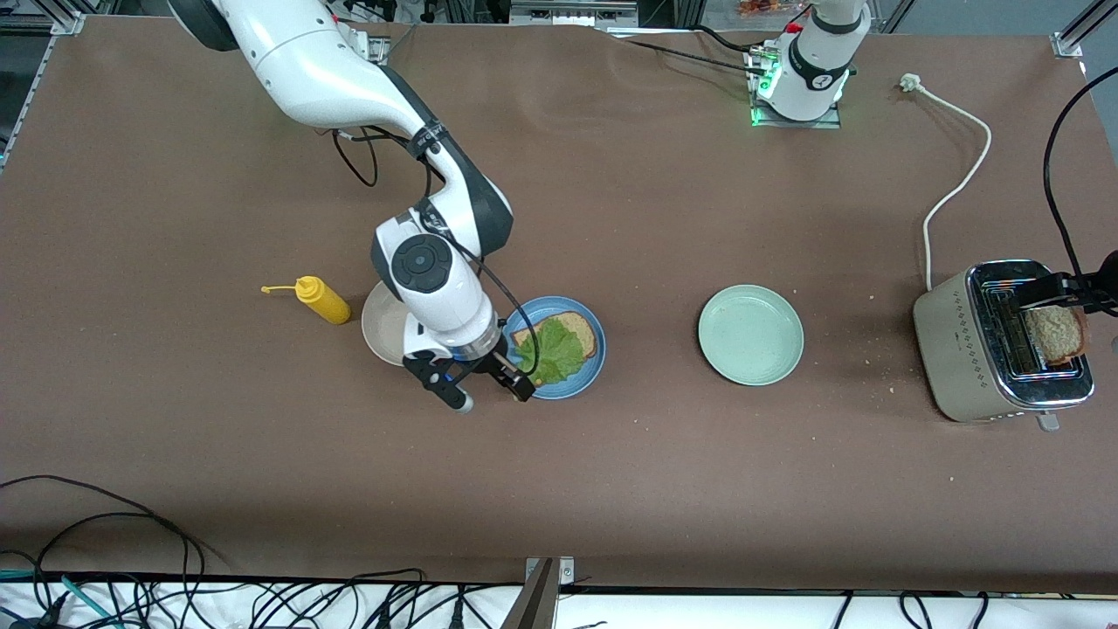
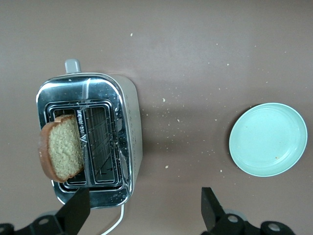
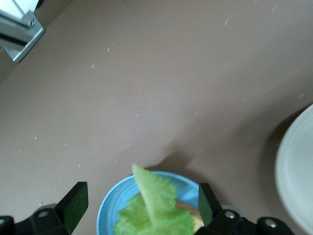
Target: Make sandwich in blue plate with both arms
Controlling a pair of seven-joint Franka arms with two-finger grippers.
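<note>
1. Mustard-yellow squeeze bottle (image 1: 321,300) and beige plate (image 1: 377,328) lie at nine o'clock of the blue plate (image 1: 576,383) and play no part; I'd leave them alone.
2. The right gripper (image 1: 493,397) hovers over the blue plate's eight o'clock rim, fingers spread and empty.
3. In the blue plate one bread slice (image 1: 583,328) lies flat, with the lettuce leaf (image 1: 550,349) on its seven o'clock half. I'd lift this arm straight up so a finger doesn't drag the ruffled leaf.
4. The pale green plate (image 1: 749,335) sits bare at three o'clock of the blue one.
5. The second bread slice (image 1: 1055,334) leans out of the toaster (image 1: 969,349). The left gripper (image 2: 142,208) hangs over it, fingers wide, gripping nothing. It should pinch the crust gently and pull upward.
</note>
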